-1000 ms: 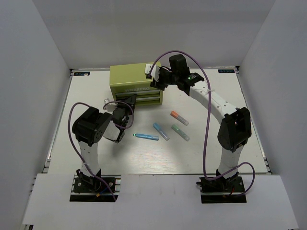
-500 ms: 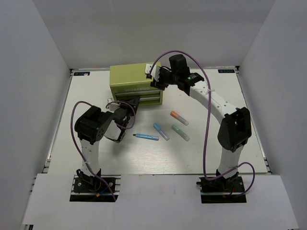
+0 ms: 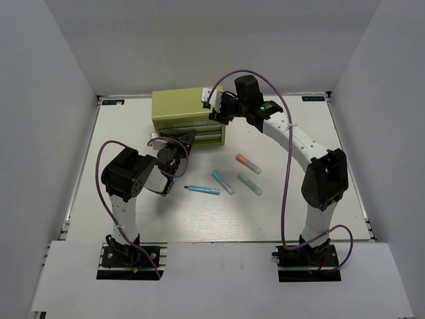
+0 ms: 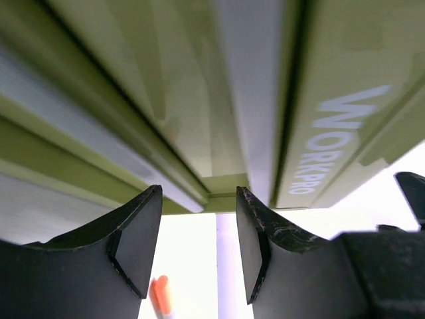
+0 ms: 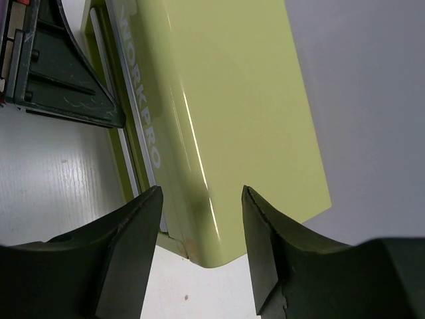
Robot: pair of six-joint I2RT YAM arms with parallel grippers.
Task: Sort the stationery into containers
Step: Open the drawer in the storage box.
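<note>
Lettering (image 5: 147, 143) "WORKPRO", olive tool chest (image 3: 176, 106) front

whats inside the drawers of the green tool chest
Nothing shows: both drawers of the tool chest look shut, so their insides are hidden. Out on the table lie the orange-capped pen, light blue pen, green pen and thin bright-blue pen.

Four marker pens (image 3: 248, 163) (image 3: 222, 182) (image 3: 250, 183) (image 3: 202, 190), one tool chest (image 3: 178, 111), two arms (image 3: 126, 178) (image 3: 300, 143).
</note>
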